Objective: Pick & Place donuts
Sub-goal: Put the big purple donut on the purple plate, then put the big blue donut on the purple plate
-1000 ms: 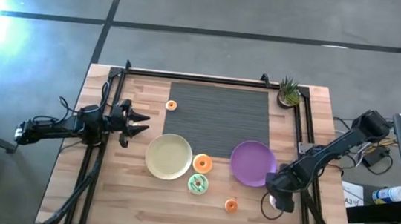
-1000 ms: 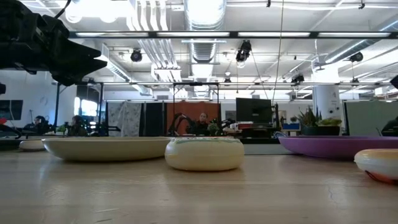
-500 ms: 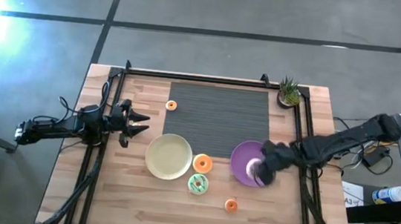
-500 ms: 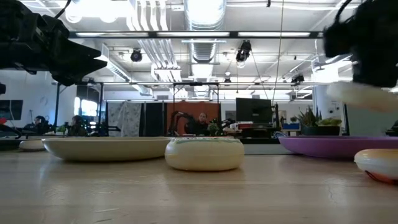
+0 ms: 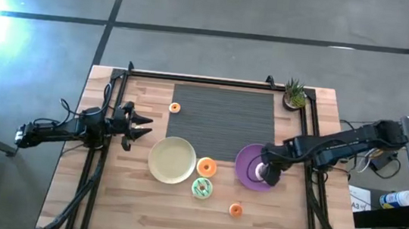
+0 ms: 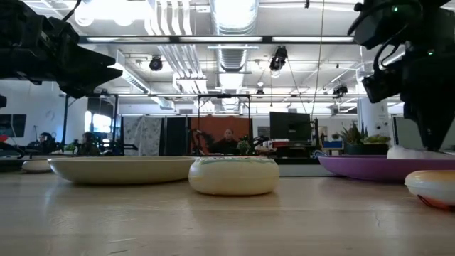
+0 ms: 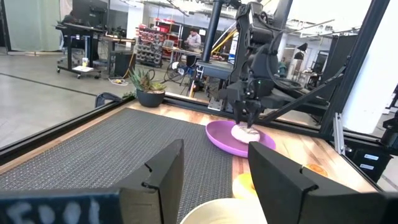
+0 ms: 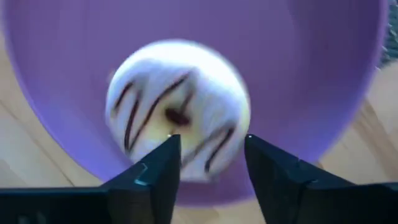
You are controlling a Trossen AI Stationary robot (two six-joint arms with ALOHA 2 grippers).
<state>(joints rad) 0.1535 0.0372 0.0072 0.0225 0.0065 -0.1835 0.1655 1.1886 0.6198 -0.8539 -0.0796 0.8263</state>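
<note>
A white donut with dark stripes [image 8: 177,109] lies on the round purple plate [image 5: 249,159], seen too in the left wrist view as the white donut [image 7: 245,132]. My right gripper [image 8: 212,149] hangs just above it, pointing down and open, its fingers clear of the donut. An orange donut [image 5: 206,166], a green one [image 5: 202,188] and a small orange one [image 5: 236,209] lie on the wood near the cream-yellow plate [image 5: 171,159]. Another small orange donut [image 5: 175,107] lies by the mat. My left gripper [image 5: 146,129] waits open at the table's left.
A dark ribbed mat [image 5: 224,113] covers the far middle of the table. A small potted plant [image 5: 294,95] stands at the far right corner. Black frame rails run along the left, right and far edges. Bare wood lies along the near edge.
My right gripper has carried the white donut up from the table's near right part toward the left and far side, over the purple plate, rolling its wrist on the way. It has let go, and the donut now lies on the plate.
</note>
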